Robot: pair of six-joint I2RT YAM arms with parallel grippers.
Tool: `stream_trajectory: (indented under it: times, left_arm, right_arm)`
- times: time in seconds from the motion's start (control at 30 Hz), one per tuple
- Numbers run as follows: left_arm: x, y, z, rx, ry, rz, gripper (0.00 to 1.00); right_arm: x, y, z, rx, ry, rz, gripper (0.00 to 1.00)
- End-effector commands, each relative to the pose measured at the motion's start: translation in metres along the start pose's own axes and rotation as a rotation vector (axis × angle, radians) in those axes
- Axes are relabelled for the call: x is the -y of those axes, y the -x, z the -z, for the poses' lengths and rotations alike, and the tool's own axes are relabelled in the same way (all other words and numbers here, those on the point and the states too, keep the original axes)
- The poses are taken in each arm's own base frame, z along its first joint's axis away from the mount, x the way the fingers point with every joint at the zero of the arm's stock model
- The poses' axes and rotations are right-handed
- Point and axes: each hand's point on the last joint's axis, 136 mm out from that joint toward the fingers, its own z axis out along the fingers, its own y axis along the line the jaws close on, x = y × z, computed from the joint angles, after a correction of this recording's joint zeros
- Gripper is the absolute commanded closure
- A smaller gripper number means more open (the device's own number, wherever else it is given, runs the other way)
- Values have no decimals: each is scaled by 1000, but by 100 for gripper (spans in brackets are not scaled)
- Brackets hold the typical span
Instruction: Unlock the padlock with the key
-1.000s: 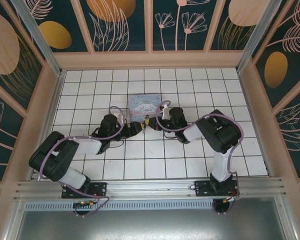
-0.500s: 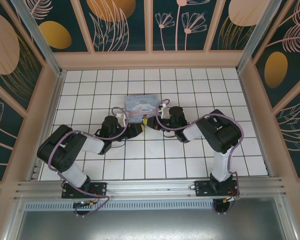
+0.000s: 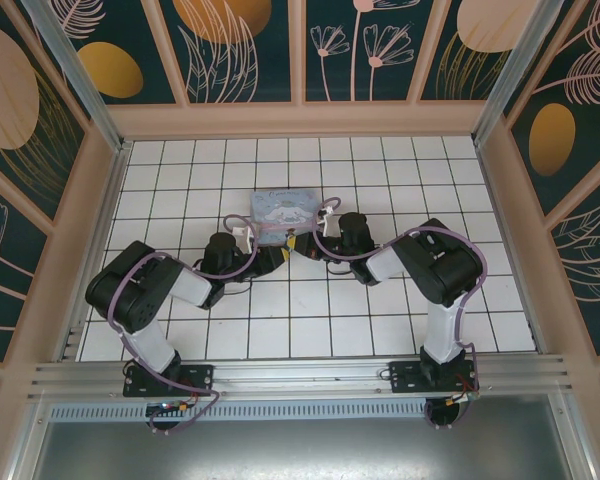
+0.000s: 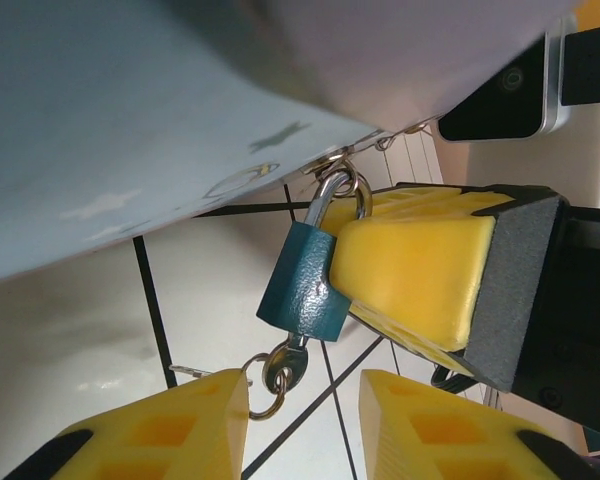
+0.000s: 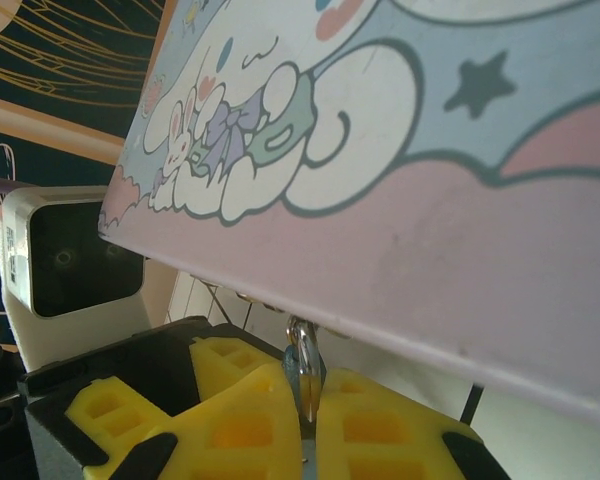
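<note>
Padlock (image 4: 302, 285) — tiny, teal-bodied, silvery shackle — hooked to pale blue cartoon-printed tin (image 4: 130, 120), clamped by right gripper (image 5: 305, 400) from three o'clock. Tiny silvery metal key (image 4: 283, 370) seemingly seated at six o'clock, between parted jaws of left gripper (image 4: 305, 425), not pinched yet. Close squarely on key head — then twist without tugging.

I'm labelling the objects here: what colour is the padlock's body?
Dark blue-teal. The padlock shows best in the left wrist view.

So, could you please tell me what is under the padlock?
The key hangs from the padlock's underside with a wire ring through it; its blade is hidden inside the body.
</note>
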Motion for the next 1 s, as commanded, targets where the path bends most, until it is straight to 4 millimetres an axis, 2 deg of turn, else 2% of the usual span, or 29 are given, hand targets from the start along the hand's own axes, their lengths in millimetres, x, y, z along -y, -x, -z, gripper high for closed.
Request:
stream_trajectory:
  times: [0.0,0.3,0.5,0.67,0.8,0.87,0.97]
  left_arm:
    - [6,3,-4,-2,-38,0,68]
    - [9,5,-7,-4,-57,4,73]
    - [7,4,-8,1,-59,16,68]
    - [6,4,-8,7,-61,25,68]
    - [7,6,-8,16,-68,31,75]
    - [8,7,-8,19,-71,32,83]
    - [8,8,-9,18,-71,33,86]
  right_arm:
    - [-26,8,-3,3,108,52,100]
    - [-23,5,-4,-4,118,38,100]
    - [-28,4,-3,-2,153,24,100]
    - [-29,5,-3,-4,159,19,100]
    - [-30,4,-4,-6,162,16,100]
    - [-30,3,-4,-8,162,18,100]
    - [-29,1,-5,-13,159,16,100]
